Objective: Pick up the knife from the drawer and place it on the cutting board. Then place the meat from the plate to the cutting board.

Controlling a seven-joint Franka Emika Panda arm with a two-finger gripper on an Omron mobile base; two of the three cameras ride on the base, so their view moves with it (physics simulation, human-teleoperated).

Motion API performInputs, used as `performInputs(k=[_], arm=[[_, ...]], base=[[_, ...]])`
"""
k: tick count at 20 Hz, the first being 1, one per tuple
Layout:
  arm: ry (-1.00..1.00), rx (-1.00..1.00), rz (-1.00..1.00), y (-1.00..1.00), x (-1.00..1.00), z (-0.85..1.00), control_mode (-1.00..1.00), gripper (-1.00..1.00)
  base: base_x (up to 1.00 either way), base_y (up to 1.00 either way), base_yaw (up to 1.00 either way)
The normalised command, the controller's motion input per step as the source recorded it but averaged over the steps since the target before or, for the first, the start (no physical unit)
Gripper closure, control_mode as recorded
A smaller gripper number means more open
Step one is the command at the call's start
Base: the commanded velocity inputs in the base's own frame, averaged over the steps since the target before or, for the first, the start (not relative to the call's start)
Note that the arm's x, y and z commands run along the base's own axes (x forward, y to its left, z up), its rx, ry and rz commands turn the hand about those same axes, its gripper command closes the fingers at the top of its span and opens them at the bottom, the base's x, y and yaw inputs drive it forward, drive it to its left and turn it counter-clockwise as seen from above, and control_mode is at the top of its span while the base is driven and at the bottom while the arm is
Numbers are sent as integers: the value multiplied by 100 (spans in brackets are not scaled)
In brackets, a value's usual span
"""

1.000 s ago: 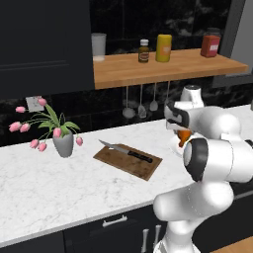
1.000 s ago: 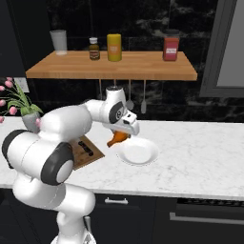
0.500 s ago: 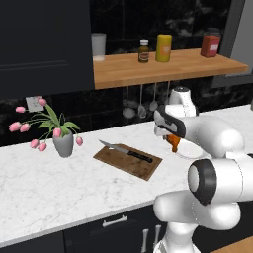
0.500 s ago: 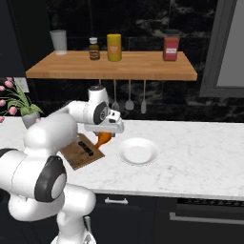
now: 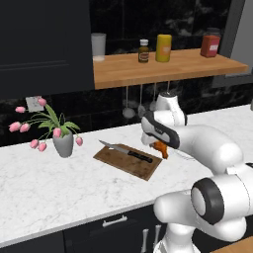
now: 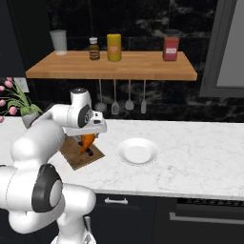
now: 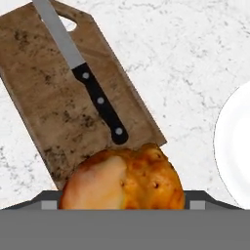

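Nearest me the robot's hand [image 6: 87, 141] grips the small orange-red chunk of meat [image 7: 123, 177], its jaws spread wide around it, just above the near corner of the thin brown rectangular wooden cutting board [image 7: 58, 112]. From the hand, the bare wood lies ahead and slightly left. The slim knife with a silver blade and black handle [image 7: 93, 95] lies along the board's long axis, handle end toward the hand, almost touching the meat's line of descent, so I judge the drop should favour the open wood beside the handle. Off to the right, the round white plate [image 6: 137, 151] sits bare on the white marble tabletop [image 5: 59, 188], apart from the board
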Motion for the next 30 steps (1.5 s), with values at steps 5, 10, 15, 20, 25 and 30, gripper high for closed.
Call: performInputs(k=[5,10,15,20,25,30], arm=[[6,0,31,64,1,0,-100,100],[13,0,32,45,22,0,-100,100],[7,0,31,22,39,-7,-100,100],[-4,0,12,2,14,-25,-100,100],[-7,0,1,3,0,-35,-100,100],[-2,0,0,12,0,-32,-100,100]], base=[[0,0,0],[0,0,0],[0,0,0],[0,0,0],[0,0,0],[0,0,0]])
